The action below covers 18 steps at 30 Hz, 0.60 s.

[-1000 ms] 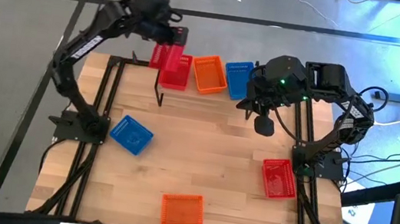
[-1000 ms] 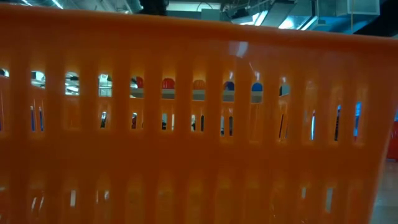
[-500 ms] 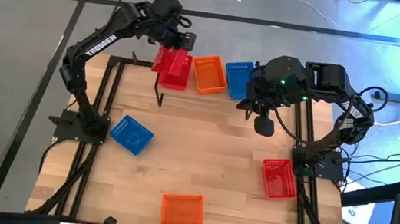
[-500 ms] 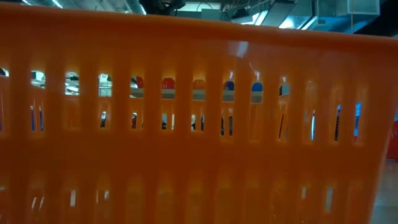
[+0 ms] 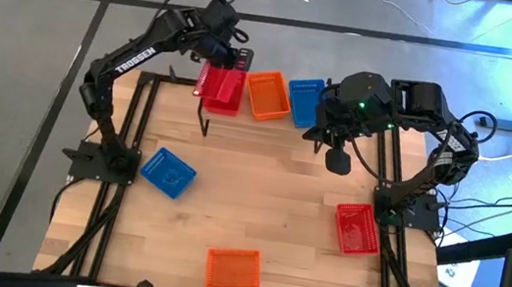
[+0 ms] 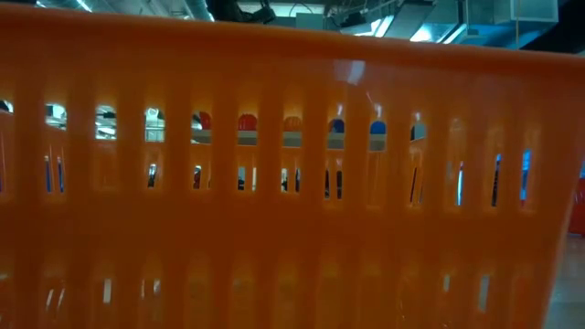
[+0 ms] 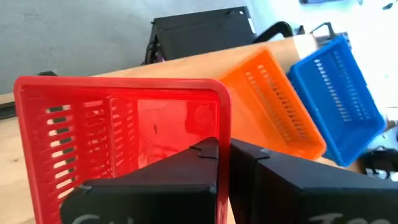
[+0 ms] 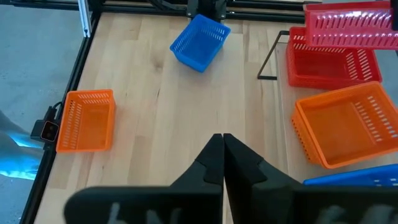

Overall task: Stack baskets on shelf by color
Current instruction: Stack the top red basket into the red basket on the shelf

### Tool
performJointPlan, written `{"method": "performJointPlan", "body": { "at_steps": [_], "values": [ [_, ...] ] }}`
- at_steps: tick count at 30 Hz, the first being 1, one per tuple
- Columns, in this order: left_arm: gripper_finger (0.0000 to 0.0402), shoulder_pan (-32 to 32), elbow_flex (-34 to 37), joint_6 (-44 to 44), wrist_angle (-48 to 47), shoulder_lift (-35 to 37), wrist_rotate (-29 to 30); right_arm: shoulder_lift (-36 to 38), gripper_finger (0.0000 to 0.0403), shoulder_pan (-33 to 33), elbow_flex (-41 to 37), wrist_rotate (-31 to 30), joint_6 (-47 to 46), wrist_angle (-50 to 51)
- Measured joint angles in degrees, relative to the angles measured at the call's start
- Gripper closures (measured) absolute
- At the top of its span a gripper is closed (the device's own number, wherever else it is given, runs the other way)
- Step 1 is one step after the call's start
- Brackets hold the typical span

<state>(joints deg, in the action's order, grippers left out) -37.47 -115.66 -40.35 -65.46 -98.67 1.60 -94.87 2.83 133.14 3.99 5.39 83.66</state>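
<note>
Baskets remain: left tool (image 5: 231, 58) clamps a red basket (image 7: 118, 130) above the shelf's (image 5: 238, 126) red stack; right tool (image 8: 219, 155) closed, empty.

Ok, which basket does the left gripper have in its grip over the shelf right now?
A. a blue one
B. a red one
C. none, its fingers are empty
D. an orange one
B: the left gripper is shut on the rim of a red basket, held above the red one already on the shelf.
</note>
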Motion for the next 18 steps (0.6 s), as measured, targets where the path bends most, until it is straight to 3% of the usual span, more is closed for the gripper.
{"method": "performJointPlan", "body": {
  "at_steps": [11,18],
  "values": [
    [0.0401,0.13,0.00,-0.12,-1.05,-0.11,0.60,0.00,0.0402,-0.01,0.00,-0.25,1.11,-0.27],
    [0.0401,0.17,0.00,-0.18,-1.57,-0.11,0.46,0.00,0.0402,0.00,0.00,-9.25,-1.19,-0.28]
  ]
}}
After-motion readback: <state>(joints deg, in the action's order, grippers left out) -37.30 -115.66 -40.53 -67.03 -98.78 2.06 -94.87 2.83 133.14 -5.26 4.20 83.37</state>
